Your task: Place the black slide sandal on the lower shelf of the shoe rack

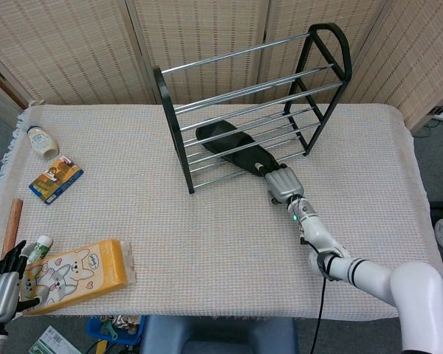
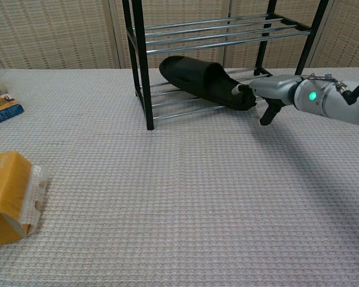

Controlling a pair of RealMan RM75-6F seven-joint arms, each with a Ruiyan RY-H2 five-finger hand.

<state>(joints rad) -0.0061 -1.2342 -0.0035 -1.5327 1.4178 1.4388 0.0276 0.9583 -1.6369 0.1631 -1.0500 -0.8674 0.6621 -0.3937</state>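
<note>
While the left robot hand (image 1: pixel 4 284) hovers with fingers spread at the near tabletop (image 1: pixel 207 236) edge beside a yellow packet (image 1: pixel 77 274), the right robot hand (image 1: pixel 280 181) grips the black slide sandal (image 1: pixel 232 144), which lies on the shoe rack's (image 1: pixel 173 125) lower shelf (image 1: pixel 236 166).

The bench wears a pale woven cloth (image 1: pixel 207 221) with a rough waffle texture and a fringed edge. The black metal shoe rack (image 1: pixel 173 133) has a smooth painted frame and shiny chrome rails. The black slide sandal (image 2: pixel 200 81) looks like matt rubber. The silver-grey right hand (image 1: pixel 283 184) has a satin metallic shell. The yellow tissue pack (image 1: pixel 81 274) is wrapped in glossy plastic film, and the brown wooden stick (image 1: pixel 12 225) looks matt.
</note>
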